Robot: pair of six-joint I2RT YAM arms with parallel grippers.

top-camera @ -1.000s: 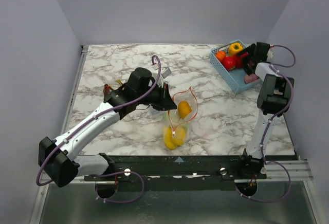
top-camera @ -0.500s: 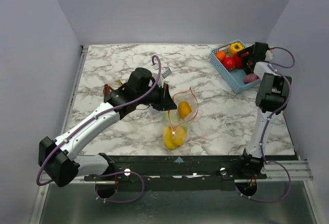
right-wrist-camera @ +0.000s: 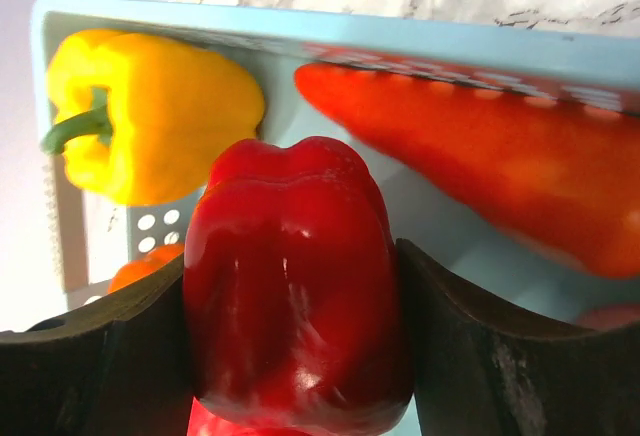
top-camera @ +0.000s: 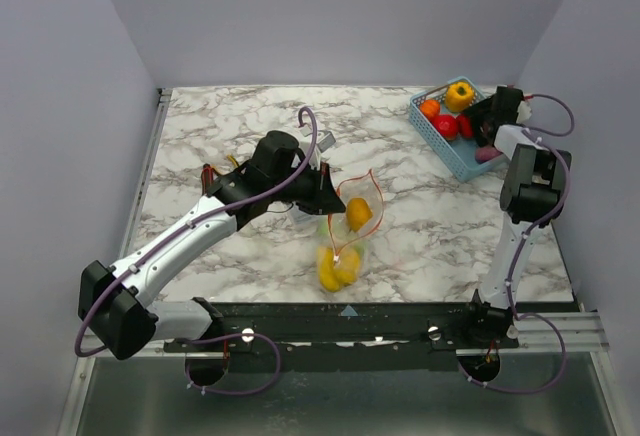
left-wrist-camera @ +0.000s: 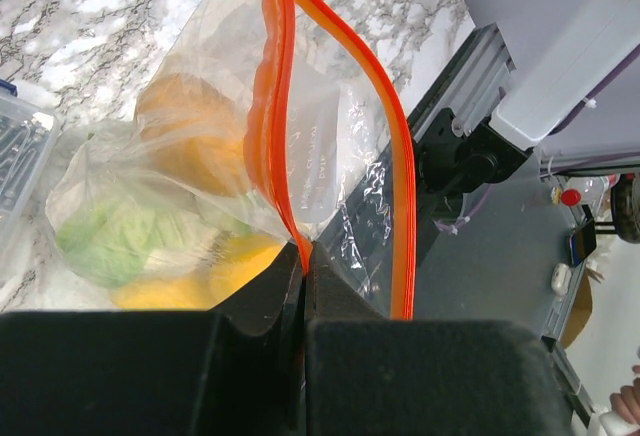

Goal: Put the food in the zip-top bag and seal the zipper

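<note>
Your right gripper [right-wrist-camera: 290, 296] grips the red pepper [right-wrist-camera: 290, 236] by both flanks in the blue basket [right-wrist-camera: 300, 28]; lift straight up, clear of the yellow pepper [right-wrist-camera: 150, 106]. Your left gripper [left-wrist-camera: 305, 268] pinches the zipper [left-wrist-camera: 273, 106], holding the zip-top bag [left-wrist-camera: 325, 146] agape on the table [top-camera: 200, 126]; its faint print is unreadable.

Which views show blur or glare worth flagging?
Top external: evenly lit, sharp. Left wrist: the food looks hazy through the zip-top bag, glare on its film. Right wrist: red pepper shows highlights; the long orange piece behind is soft.
</note>
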